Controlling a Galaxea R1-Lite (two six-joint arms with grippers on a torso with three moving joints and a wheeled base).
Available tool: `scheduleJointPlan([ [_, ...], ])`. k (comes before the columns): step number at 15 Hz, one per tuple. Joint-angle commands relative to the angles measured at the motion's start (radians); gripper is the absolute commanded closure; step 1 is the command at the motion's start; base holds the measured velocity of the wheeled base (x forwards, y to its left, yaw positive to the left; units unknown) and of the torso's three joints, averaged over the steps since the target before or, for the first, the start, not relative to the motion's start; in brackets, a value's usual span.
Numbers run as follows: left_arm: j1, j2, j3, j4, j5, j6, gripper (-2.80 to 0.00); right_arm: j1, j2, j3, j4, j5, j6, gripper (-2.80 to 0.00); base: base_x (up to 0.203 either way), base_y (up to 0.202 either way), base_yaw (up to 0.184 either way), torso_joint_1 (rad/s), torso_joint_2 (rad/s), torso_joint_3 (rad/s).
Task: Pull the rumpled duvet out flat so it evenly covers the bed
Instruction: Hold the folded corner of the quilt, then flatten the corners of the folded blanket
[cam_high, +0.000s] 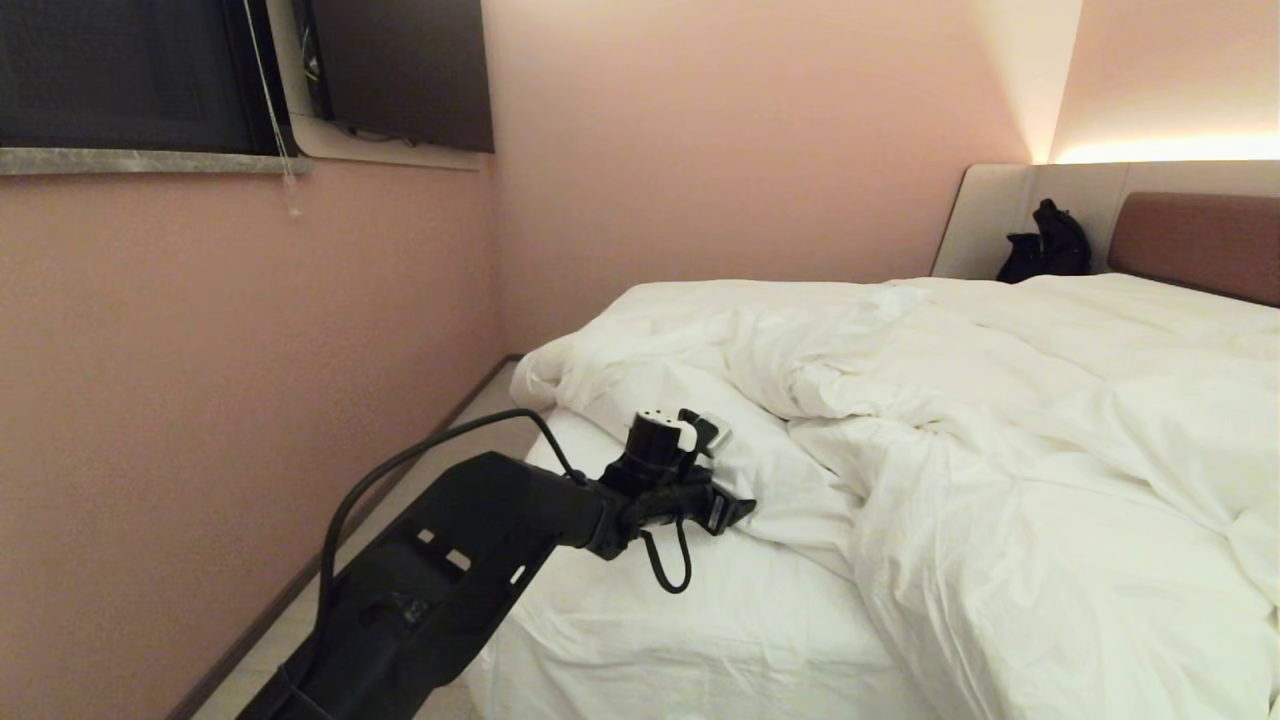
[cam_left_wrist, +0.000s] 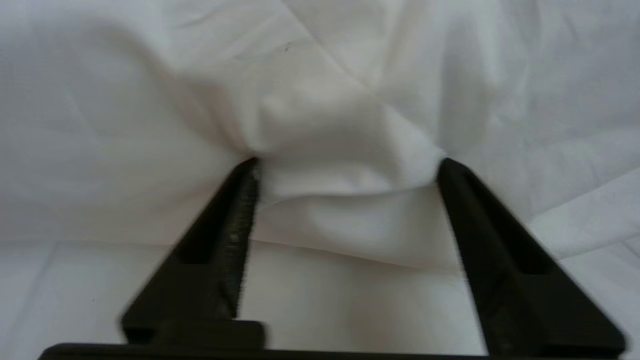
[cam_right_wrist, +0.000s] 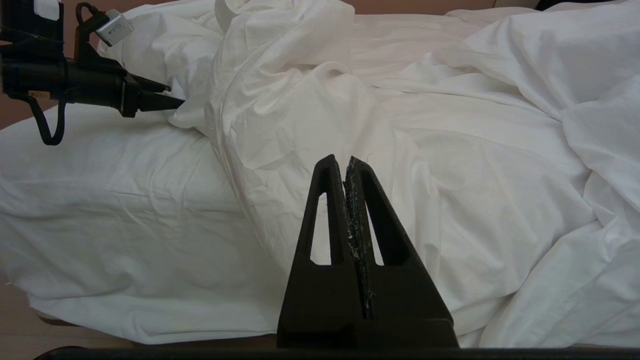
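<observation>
Nearest to where the robot is standing, the foot corner of the bed is lying bare, with only the thin fitted sheet showing across the near left part of the mattress, so most of the job is looking undone. Just past that bare patch the left gripper is reaching in over the sheet, its jaws standing wide apart with a bulge of the duvet sitting between the fingertips; the tips are pressing at the cloth on either side, but they are not yet clamping it, so I would judge the grasp as only being set up. The right gripper is hanging low by the near edge of the bed with its jaws pressed together and nothing in them, idle. Further on, the duvet is lying bunched and folded back on itself, heaped in thick creases from the middle toward the right and draping over the near side on the right. Toward the far left it is rucked into a ridge short of the corner. At the far end the headboard is showing, with a dark bag sitting against its pale side panel. What seems left: pinching this edge, drawing it toward the near left corner, then evening out the rest.
</observation>
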Motion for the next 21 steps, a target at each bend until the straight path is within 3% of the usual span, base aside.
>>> scheduleJointPlan([
  [1,-0.003,0.000,0.000,-0.003,0.003,0.002,0.00,0.000,0.001,0.000,0.000,0.000,-0.001,0.00,0.000,0.000,0.000,0.000,0.00,0.000],
  [9,-0.008,-0.009,0.000,-0.004,0.016,0.000,0.00,0.000,0.001,0.001,0.000,0.000,-0.001,0.00,0.000,0.000,0.000,0.000,0.00,0.000],
  [13,-0.008,-0.052,0.037,-0.011,0.062,-0.007,0.00,0.000,0.001,0.000,0.000,0.001,-0.001,0.00,0.000,0.000,0.000,0.000,0.00,0.000],
  [17,-0.007,-0.175,0.227,-0.010,0.075,-0.008,0.00,0.000,0.001,0.001,0.000,0.001,-0.001,0.00,0.000,0.000,0.000,0.000,0.00,0.000],
  [21,0.018,-0.369,0.541,-0.047,0.074,-0.033,0.00,0.000,0.001,0.000,0.000,0.000,-0.001,0.00,0.000,0.000,0.000,0.000,0.00,0.000],
])
